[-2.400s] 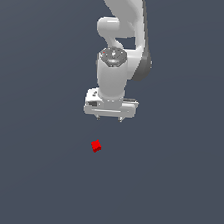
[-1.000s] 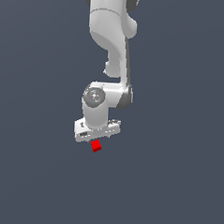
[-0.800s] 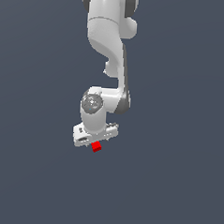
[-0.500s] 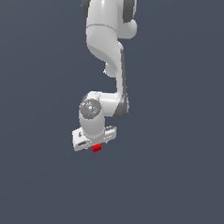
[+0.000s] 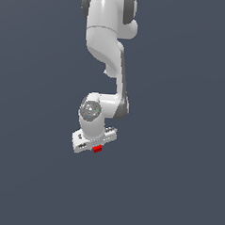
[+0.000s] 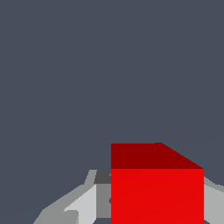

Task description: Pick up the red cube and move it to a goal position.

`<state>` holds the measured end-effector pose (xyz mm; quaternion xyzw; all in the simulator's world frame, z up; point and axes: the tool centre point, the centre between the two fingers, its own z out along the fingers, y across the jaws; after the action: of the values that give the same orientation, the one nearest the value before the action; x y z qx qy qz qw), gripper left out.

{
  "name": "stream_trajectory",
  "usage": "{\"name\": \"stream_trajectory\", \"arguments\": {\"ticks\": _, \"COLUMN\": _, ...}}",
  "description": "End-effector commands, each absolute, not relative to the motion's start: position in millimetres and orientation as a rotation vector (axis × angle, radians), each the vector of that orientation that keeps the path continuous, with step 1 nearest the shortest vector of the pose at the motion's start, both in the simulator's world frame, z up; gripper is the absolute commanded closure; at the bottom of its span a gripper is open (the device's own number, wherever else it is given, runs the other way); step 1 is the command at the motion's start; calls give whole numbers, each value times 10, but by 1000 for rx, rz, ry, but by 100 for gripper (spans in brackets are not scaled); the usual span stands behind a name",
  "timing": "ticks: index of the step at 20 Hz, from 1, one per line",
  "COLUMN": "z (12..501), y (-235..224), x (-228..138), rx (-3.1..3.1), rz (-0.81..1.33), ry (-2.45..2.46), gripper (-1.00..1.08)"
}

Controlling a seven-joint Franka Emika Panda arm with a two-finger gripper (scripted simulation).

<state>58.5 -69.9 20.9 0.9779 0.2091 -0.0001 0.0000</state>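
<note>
The red cube (image 5: 97, 149) lies on the dark grey floor, and part of it shows under the white gripper (image 5: 94, 146) in the exterior view. In the wrist view the red cube (image 6: 156, 192) fills the space between the two grey fingers (image 6: 85, 203). Finger surfaces meet its sides with no gap showing. The gripper is lowered around the cube and shut on it. The cube is still at floor level.
The white arm (image 5: 106, 48) reaches down from the top of the exterior view. A plain dark grey floor (image 5: 176, 184) surrounds the cube. No goal marker shows.
The gripper has come down from above the cube until it covers part of it. In the last half second it sank only slightly. The cube has stayed in place.
</note>
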Motion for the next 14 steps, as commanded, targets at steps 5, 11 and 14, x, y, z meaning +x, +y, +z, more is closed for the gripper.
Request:
{"name": "stream_trajectory", "arguments": {"ticks": 5, "z": 211, "y": -697, "x": 585, "rx": 3072, "rz": 0, "ry": 658, "gripper": 108}}
{"name": "stream_trajectory", "arguments": {"ticks": 11, "z": 294, "y": -698, "x": 532, "rx": 3072, "rz": 0, "ry": 658, "gripper": 108}}
{"name": "stream_trajectory", "arguments": {"ticks": 14, "z": 384, "y": -694, "x": 475, "rx": 3072, "rz": 0, "ry": 659, "gripper": 108}}
